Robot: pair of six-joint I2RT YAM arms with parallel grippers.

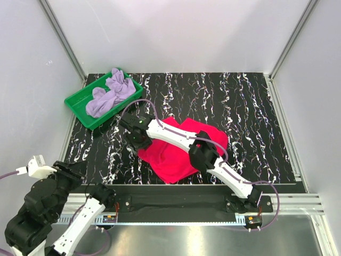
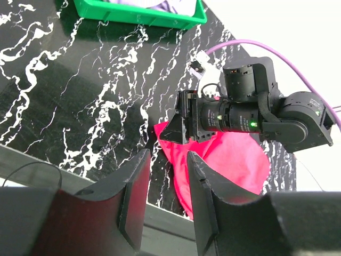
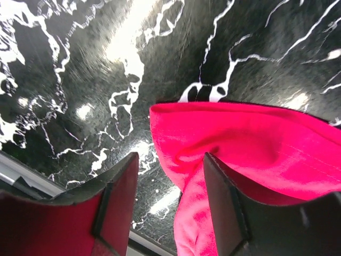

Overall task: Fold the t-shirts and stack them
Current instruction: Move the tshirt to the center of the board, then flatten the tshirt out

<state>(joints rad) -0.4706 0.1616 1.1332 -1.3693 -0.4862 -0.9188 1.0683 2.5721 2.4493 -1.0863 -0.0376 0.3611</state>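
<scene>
My right claw [image 3: 170, 160] is low over the left edge of the crimson t-shirt [image 1: 170, 162], which lies spread but rumpled near the middle of the tabletop [image 1: 245, 106], toward its front. The claw is released. The wrist view shows its two fingers apart, with the shirt's left border and a soft fold lying in the gap between them and nothing pinched. My left claw [image 2: 169, 157] is also released and empty. It hangs back at the near left corner, well apart from the cloth, and merely looks across at the right one. The lavender t-shirt [image 1: 109, 93] sits bunched in the green tray [image 1: 80, 109] at the far left, untouched. I judge the task to be early: the first fold of the crimson shirt is in hand, and neither shirt is folded or stacked. The next move, as I reckon it, calls for settling the right claw onto that border and clenching on the top layer of cloth alone, then lifting just enough to carry the edge over toward the shirt's right side. The cloth is limp, so a shallow bite may slip free and a deep one may drag the whole shirt along the slick tabletop.
</scene>
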